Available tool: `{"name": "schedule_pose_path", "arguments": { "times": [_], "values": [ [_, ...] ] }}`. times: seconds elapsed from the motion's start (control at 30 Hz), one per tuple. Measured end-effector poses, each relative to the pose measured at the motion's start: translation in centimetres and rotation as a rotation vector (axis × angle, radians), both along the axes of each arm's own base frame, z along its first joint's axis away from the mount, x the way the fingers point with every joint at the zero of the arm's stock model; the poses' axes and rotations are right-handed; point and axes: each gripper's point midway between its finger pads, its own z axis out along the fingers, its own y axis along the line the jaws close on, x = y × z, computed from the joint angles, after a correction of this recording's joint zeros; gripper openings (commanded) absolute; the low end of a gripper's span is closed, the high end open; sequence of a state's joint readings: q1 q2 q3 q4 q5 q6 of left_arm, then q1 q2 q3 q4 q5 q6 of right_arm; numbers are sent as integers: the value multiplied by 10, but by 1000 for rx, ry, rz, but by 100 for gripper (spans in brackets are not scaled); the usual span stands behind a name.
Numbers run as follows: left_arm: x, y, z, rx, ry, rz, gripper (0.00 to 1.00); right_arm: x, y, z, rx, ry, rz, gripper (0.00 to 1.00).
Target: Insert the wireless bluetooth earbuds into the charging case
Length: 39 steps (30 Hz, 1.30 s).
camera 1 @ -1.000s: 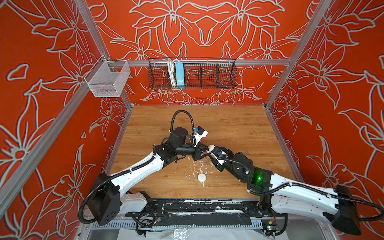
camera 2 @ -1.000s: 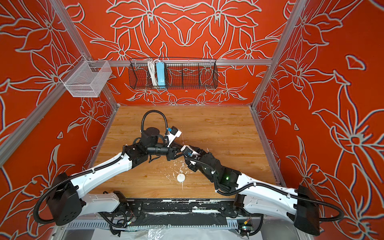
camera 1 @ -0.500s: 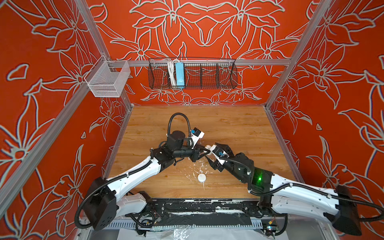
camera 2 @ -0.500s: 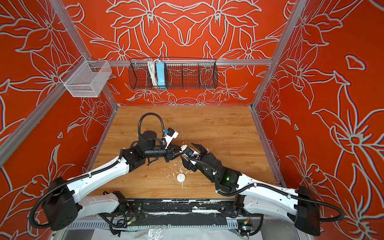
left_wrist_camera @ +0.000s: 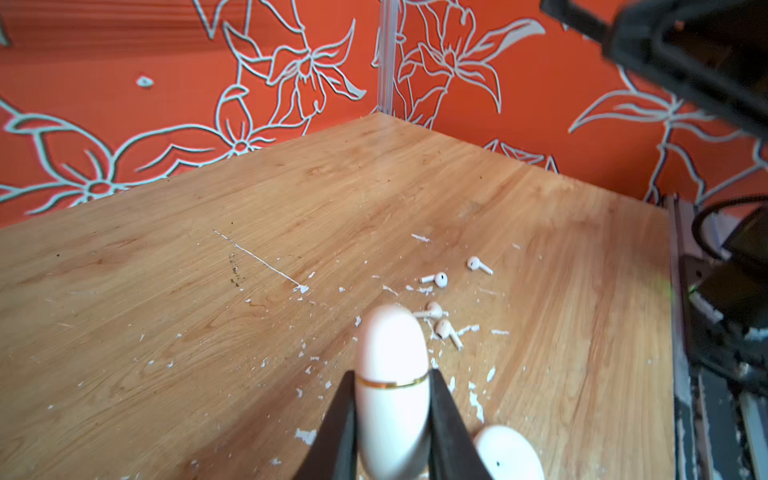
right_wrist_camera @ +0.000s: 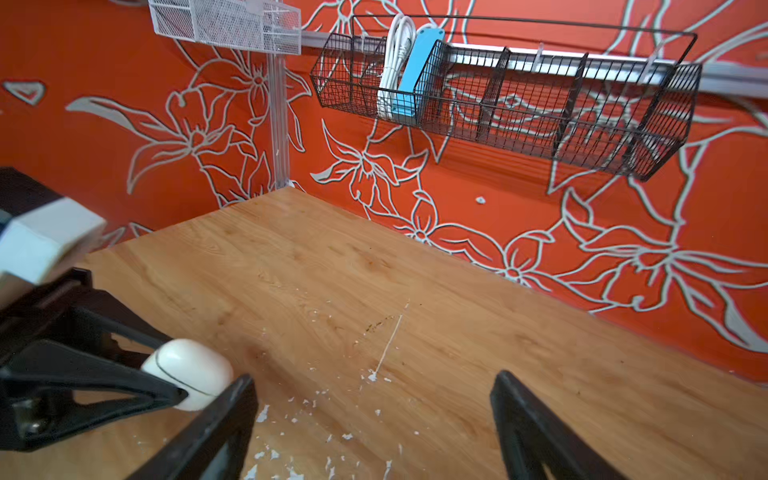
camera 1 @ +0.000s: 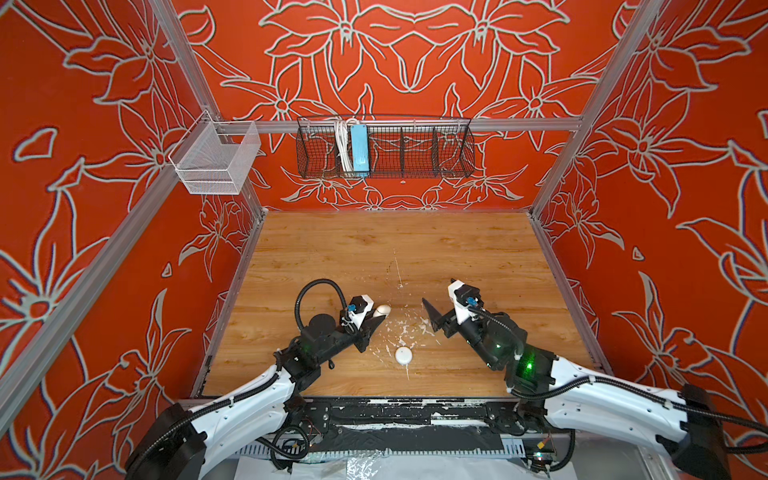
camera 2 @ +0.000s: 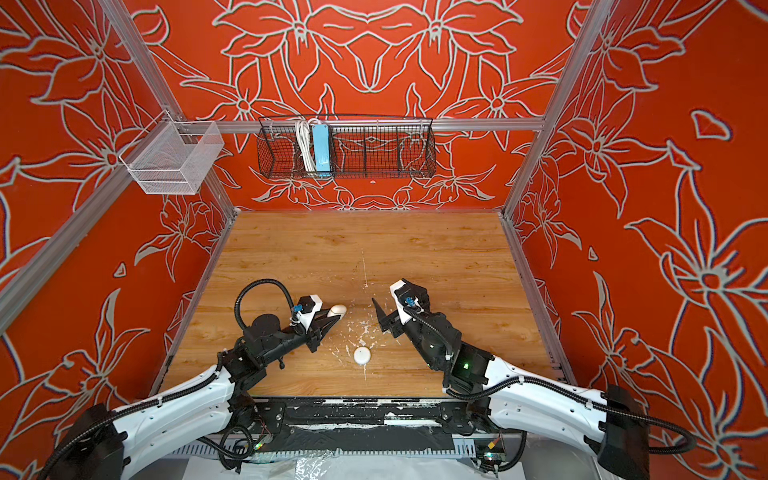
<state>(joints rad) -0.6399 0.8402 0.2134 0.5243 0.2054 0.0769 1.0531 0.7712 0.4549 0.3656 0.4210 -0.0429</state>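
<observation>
**Claws part — the cream case goes left**

A second ago the two claws met nose to nose just behind the charging case (camera 1: 403,356). Now they stand well apart on either side of it. The round white case itself has not shifted on the bench (camera 1: 374,249).

Left of the charging case and a little behind it, the left claw (camera 1: 375,321) is pinched narrow on a cream case (camera 1: 383,309). It has carried that case away from the meeting point. Right of the charging case, the right claw (camera 1: 441,302) was half closed before. It has now sprung wide, with nothing between its fingers.

Only the left wrist view picks out the wireless bluetooth earbuds (left_wrist_camera: 439,280). The two white ones lie loose on the bench near the charging case, apart from each other and not in it. Two cream earbuds (left_wrist_camera: 434,308) lie just beside one another close by. In both top views all four are lost among the paint flecks (left_wrist_camera: 305,435). The same wrist view shows a gold band around the cream case. The right wrist view shows instead a thin dark seam on it — and the broad gap between its own fingers.
</observation>
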Motion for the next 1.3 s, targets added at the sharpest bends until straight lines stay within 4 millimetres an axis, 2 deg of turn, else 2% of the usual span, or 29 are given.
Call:
{"name": "schedule_pose_path", "arguments": {
  "times": [0.13,0.3,0.5,0.63,0.77,0.87,1.0,1.3],
  "values": [
    [2,-6,11,7,-53,-27,0,-18,-6,4,49,-17,82,98],
    [1,-19,20,21,-74,-102,0,-31,-24,11,116,-58,96,98],
    [-7,-29,17,-11,-57,-173,0,-41,-40,28,181,-109,102,98],
    [-11,-29,19,-44,-57,-186,0,-43,-26,19,144,-93,151,98],
    [-17,-29,28,-61,-81,-206,0,-49,7,-5,39,-28,282,93],
    [-24,-29,36,-67,-106,-235,0,-56,22,-15,0,7,362,96],
    [-33,-31,44,-69,-146,-282,0,-58,24,-16,1,12,378,97],
    [-48,-39,41,-40,-147,-393,0,-62,31,-11,-7,16,417,96]
  ]
}}
